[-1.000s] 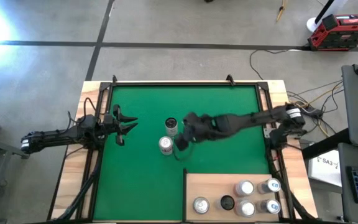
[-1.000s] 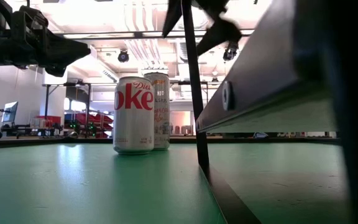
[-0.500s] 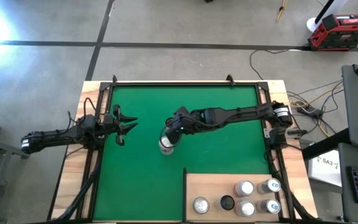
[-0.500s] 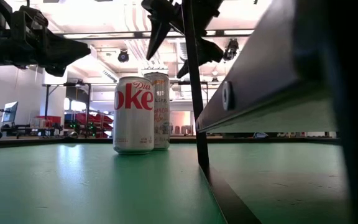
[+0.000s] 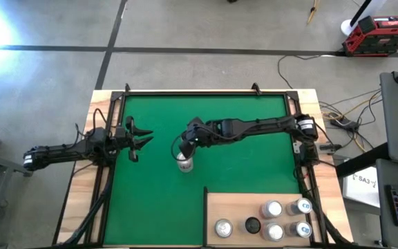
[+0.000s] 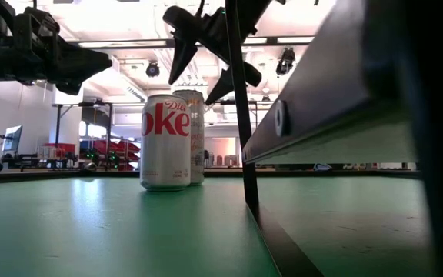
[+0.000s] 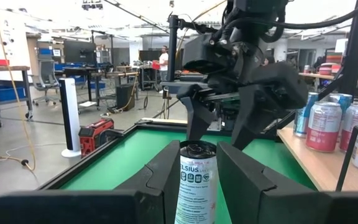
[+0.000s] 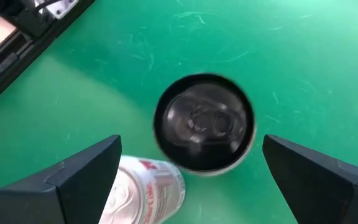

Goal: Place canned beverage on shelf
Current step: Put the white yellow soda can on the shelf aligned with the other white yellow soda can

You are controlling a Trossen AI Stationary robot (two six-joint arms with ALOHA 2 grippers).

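The right gripper [image 5: 184, 147] hangs over the middle of the big green felt mat [image 5: 254, 166] with its two dark fingers [image 8: 86, 171] spread wide apart. It points down at the tall slim white can with a black top [image 8: 204, 122], and the fingers sit one on each side of it but above it, not touching. I think they are spread so the can fits between them when the arm goes down. A second can, the silver Diet Coke can with red letters [image 6: 164, 141], stands just beside the slim one, so the fingers must slip down without knocking it. Both cans stand upright on the mat. The shelf, a flat pale tan plywood board [image 5: 237, 207], lies at the near right corner of the mat, well apart from the two cans. A few more silver cans [image 5: 282, 218] already stand on it, so the job looks partly done. The left gripper [image 5: 140, 140] waits at the left edge of the mat with nothing in it, its fingers only a little apart.
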